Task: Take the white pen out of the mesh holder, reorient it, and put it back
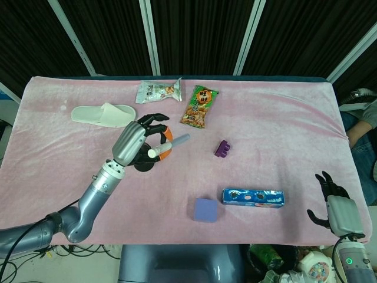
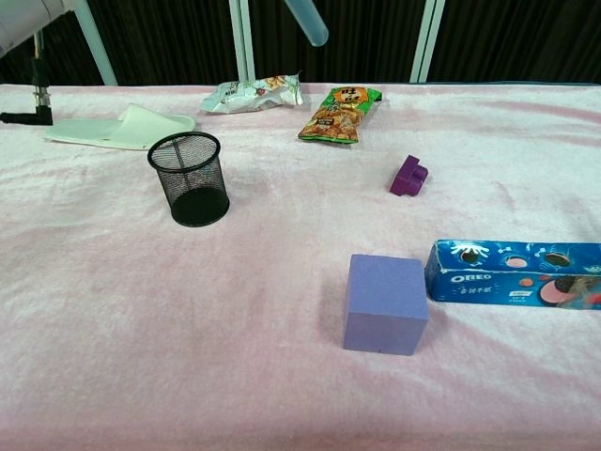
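My left hand [image 1: 140, 141] holds the white pen [image 1: 169, 145] in the air above the black mesh holder [image 2: 191, 178]. The pen lies slanted, its pale tip pointing right and away from me; only that tip [image 2: 308, 21] shows at the top of the chest view. In the head view the hand covers most of the holder [image 1: 143, 167]. The holder stands upright and empty on the pink cloth. My right hand [image 1: 333, 200] hangs over the table's near right corner, fingers spread, holding nothing.
A white slipper [image 1: 103, 115], two snack bags [image 1: 159, 91] [image 1: 199, 107], a small purple piece [image 1: 222, 148], a purple cube [image 2: 385, 303] and a blue Oreo box [image 2: 515, 272] lie on the pink cloth [image 2: 282, 282].
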Motion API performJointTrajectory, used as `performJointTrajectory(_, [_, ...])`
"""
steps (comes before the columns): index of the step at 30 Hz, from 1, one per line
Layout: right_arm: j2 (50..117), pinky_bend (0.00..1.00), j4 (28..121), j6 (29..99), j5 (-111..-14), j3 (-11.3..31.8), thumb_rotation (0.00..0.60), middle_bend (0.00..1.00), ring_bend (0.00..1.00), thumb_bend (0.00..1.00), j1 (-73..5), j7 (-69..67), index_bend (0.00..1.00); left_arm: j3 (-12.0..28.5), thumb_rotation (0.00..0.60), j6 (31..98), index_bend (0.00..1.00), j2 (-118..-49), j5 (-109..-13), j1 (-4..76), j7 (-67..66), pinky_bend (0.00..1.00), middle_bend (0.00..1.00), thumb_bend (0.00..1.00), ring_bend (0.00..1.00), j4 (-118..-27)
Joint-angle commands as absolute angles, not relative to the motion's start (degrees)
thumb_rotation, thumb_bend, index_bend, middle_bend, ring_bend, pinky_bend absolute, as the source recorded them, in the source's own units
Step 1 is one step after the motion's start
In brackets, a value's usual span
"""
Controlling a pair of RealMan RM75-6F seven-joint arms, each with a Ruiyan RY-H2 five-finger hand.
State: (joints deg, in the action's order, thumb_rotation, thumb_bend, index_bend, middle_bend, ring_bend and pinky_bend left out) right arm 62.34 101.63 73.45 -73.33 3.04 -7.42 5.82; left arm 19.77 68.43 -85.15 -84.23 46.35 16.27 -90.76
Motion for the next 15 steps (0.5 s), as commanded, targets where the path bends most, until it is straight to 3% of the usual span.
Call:
performJointTrajectory(1, [62.32,0.17,101.65,73.48,-73.3,3.04,0.6,0.0,0.16,0.19,-7.4,5.84,0.0,21.09,0.6,68.84,0.69,-82.43,-83.1,45.72,19.04,0.28,0.65,0.42,0.23,-95.44])
performJointTrajectory(8, [62.32,0.17,101.67,73.43,-73.13,3.06,0.6,0.0,0.16,0.19,-7.4,5.93,0.0,22.23,0.6,66.95,0.69,-76.63,-79.16,44.01,21.85,0.28,0.65,0.42,0.23,-101.08])
performJointTrajectory(15, [62.38,0.17,101.7,73.42,-72.95,3.08,0.6,0.0,0.16,0.19,-7.41,6.16,0.0,20.05,0.6,63.29,0.69,-72.69,-75.62,42.55,20.17,0.28,0.65,0.42,0.23,-100.5])
